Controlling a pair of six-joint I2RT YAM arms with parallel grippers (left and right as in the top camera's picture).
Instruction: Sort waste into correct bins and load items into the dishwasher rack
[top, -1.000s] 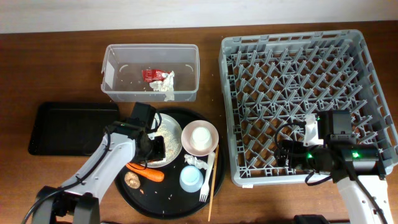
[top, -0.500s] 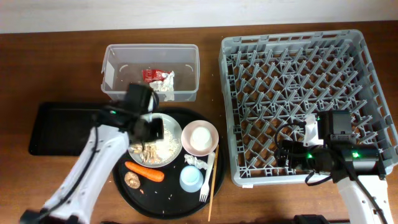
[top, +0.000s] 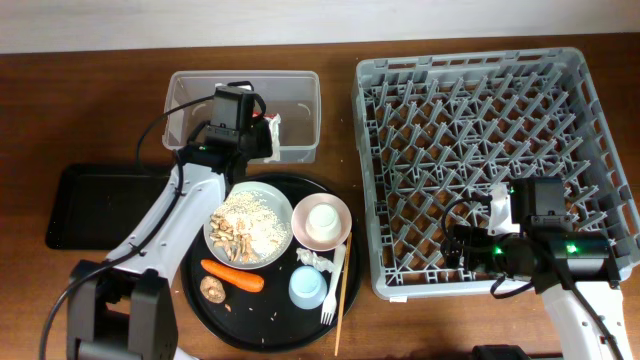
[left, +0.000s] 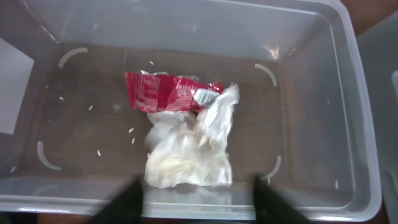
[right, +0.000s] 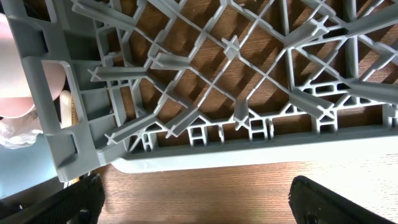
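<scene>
Plainly, dark wooden table (top: 80, 110) under dishwasher rack (top: 465, 62)

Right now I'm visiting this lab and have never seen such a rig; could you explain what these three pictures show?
A two-armed robot works at a wooden table. One picture looks down from overhead; the other two come from a camera on each wrist. The left pincer hovers open and empty above a clear bin that holds a red wrapper and crumpled white waste. The right pincer, also open and empty, is by the near edge of the grey dishwasher rack. A round black tray carries a plate of food scraps, a carrot, a bowl, a blue cup and a fork.
</scene>
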